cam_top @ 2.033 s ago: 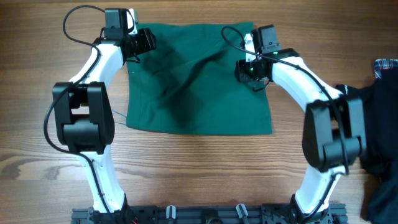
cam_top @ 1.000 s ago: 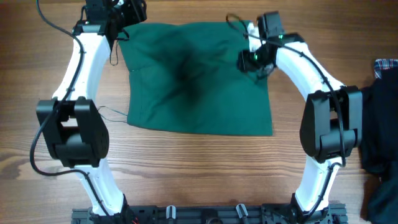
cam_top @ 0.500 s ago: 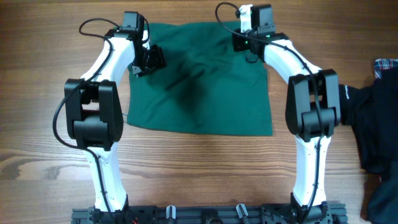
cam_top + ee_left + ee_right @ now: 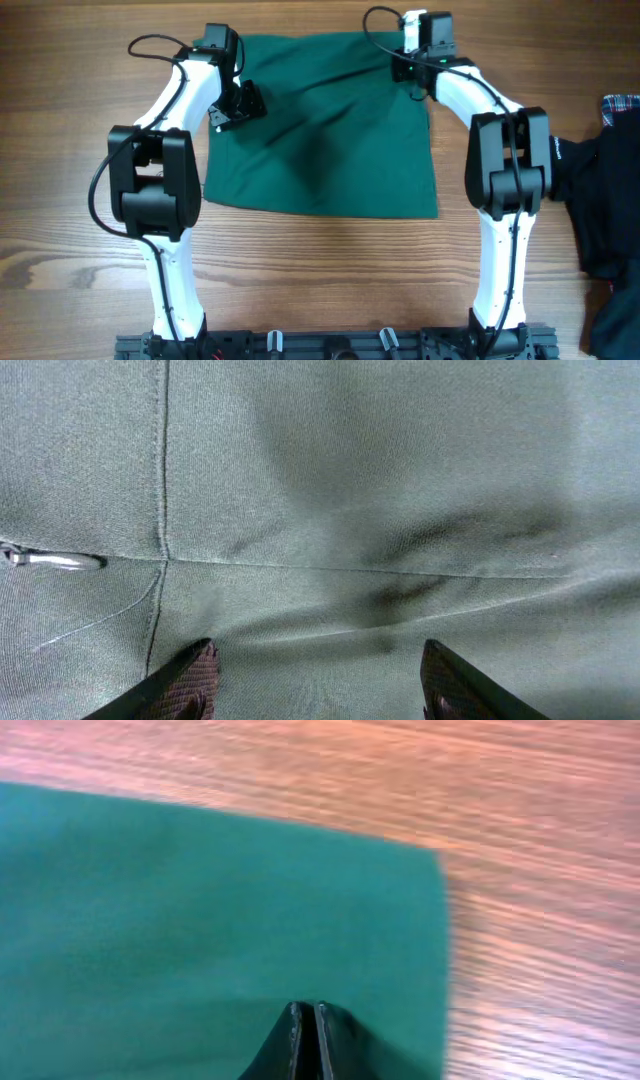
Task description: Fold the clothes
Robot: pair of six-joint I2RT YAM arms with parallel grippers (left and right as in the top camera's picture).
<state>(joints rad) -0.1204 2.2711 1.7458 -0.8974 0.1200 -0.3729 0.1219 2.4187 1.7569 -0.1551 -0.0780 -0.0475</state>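
Showing the right gripper [image 4: 307,1010] clenched at a corner of the green garment [image 4: 320,130] near the table's [image 4: 320,270] far edge, the left gripper [image 4: 318,652] released: a one-sided lift could skew the fold.

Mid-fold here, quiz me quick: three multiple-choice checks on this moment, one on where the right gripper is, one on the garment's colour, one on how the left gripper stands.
1. Where is the right gripper?
A) by the garment's far right corner
B) over the garment's middle
C) over the garment's near left corner

2. What colour is the spread garment?
A) blue-red plaid
B) dark green
C) white

3. How do the left gripper's fingers stand?
A) shut tight
B) out of view
C) apart above the cloth

Answers:
1 A: its wrist view shows the closed fingertips over green cloth close to a corner, with bare wood beyond it.
2 B: the overhead view shows one plain dark green sheet.
3 C: its wrist view shows two tips spread wide with cloth between them.
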